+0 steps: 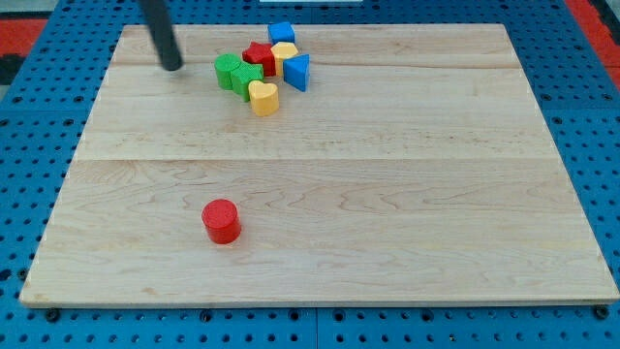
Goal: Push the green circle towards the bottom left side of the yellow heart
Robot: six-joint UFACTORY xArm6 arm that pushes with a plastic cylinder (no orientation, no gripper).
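My tip (pixel 172 66): far left, on the board (pixel 387 194), just left of the cluster, touching no block, holding nothing.
Red cylinder (pixel 222 221): alone, near left.
Green circle (pixel 229 71): cluster's left end, beside another green block (pixel 248 79).
Yellow heart (pixel 263 97): right of it, nearer.
Red star (pixel 260 55), yellow block (pixel 285 54), blue blocks (pixel 282 34) (pixel 297 71): cluster's right.

**Crowded far cluster, open bench elsewhere**

My tip (pixel 172 66) stands at the far left, with a clear gap to the green blocks (pixel 236 75). With them the red star (pixel 260 55), a yellow block (pixel 285 53), blue cube (pixel 282 33), blue triangle (pixel 297 71) and yellow heart (pixel 263 97) pack together, seemingly touching. The red cylinder (pixel 222 220) sits alone, near left on the bench (pixel 436 213).
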